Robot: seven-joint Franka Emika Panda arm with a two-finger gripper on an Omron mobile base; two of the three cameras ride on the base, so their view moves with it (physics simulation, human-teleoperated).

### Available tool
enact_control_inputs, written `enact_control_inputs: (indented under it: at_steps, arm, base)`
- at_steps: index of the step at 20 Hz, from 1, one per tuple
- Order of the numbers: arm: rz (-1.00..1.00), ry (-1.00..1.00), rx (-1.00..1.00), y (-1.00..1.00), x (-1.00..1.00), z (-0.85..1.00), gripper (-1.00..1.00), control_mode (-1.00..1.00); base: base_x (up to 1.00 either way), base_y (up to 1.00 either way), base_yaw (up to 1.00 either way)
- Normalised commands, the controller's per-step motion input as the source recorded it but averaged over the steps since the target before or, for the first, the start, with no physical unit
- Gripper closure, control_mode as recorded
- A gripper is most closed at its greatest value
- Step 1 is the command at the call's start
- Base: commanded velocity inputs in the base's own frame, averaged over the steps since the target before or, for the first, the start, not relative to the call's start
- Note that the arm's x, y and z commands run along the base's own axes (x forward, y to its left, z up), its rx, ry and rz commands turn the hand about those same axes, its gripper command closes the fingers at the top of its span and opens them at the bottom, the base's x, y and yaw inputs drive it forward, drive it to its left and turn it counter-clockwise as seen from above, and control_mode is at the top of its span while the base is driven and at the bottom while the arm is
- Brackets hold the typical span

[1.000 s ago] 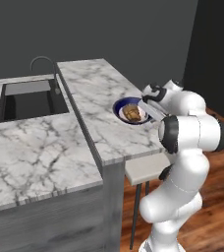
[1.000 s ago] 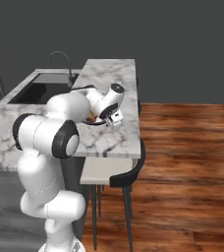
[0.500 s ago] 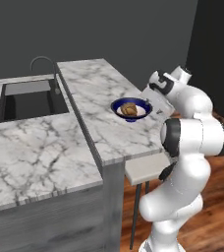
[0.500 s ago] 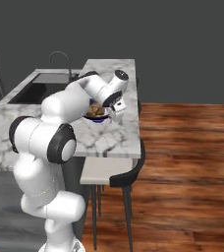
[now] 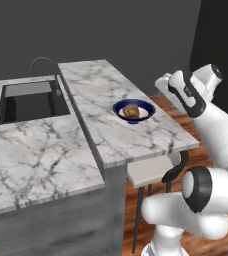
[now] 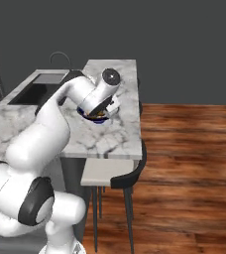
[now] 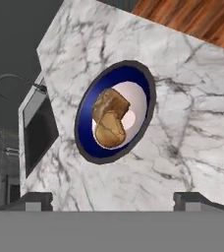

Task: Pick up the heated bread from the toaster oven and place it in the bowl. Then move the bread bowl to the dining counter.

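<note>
Marble dining counter (image 5: 111,95) carries the bowl (image 5: 120,107) near its right edge, the heated bread (image 7: 109,124) inside; gripper (image 7: 113,198) hovers above, spread and empty. Task looks essentially finished.

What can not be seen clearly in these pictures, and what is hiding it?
- Bowl in the right base view: mostly covered by the robot's hand; the bread inside hardly shows there.
- Stool in the left base view: its legs and back are partly hidden by the arm and the counter.
- Sink in the hand view: most of it shows, behind the counter's edge.
- Gripper: only fingertips show.
</note>
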Motion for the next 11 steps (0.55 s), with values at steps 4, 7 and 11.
enact_control_inputs:
  at_steps: [4,7,11]
  arm:
    - [0.08,-0.21,-0.27,0.91,-1.00,-0.07,-1.00,-1.00]
    - [0.19,-0.06,-0.35,1.00,-1.00,-0.28,-1.00,-1.00]
    - [0.16,-0.06,-0.17,0.70,-0.64,-0.17,-1.00,-1.00]
  base:
    - [0.00,0.00,0.00]
    - [0.00,0.00,0.00]
    - [0.00,0.00,0.00]
